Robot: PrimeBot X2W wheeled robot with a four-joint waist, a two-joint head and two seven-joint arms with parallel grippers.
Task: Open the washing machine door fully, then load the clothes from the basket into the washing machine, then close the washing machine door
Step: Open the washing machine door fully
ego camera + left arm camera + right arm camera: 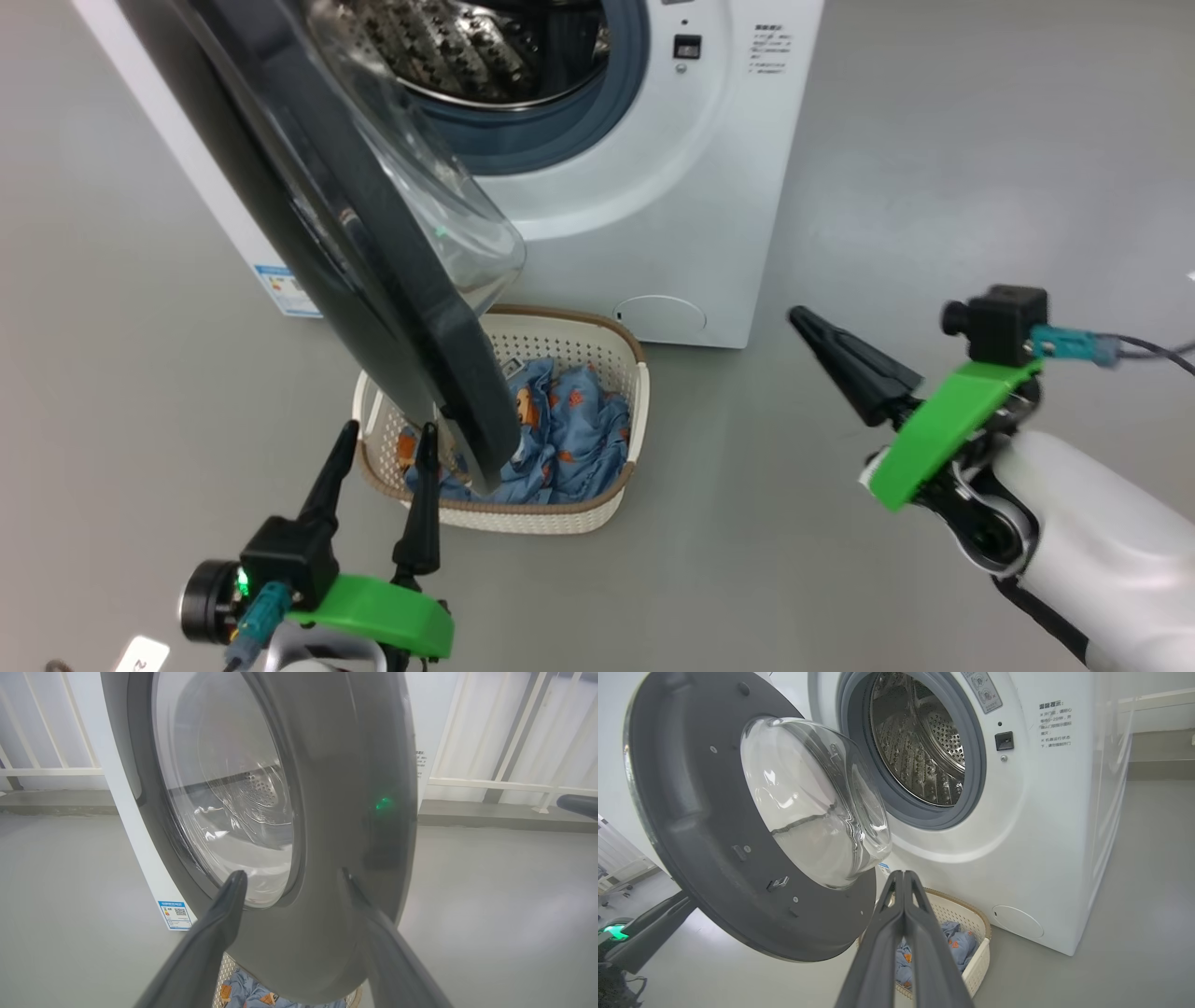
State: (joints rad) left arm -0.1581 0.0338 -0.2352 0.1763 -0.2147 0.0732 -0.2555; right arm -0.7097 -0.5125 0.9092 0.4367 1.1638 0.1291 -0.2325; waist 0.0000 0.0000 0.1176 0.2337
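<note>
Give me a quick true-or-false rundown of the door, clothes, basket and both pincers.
1. The washing machine door stands open. True.
2. The clothes are in the drum. False: they lie in the basket.
3. The left pincer is shut. False: it is open, near the door's lower edge.
4. The right pincer is shut, holding nothing. True.

Floor [934, 140]: plain grey, smooth, matte, with soft diffuse highlights and no hard shadows. Back of room: white railing [514, 784] of slanted and horizontal bars in front of a pale wall [472, 728]. Low grey ledge [490, 817] runs along its base. Lighting even, cool white.
</note>
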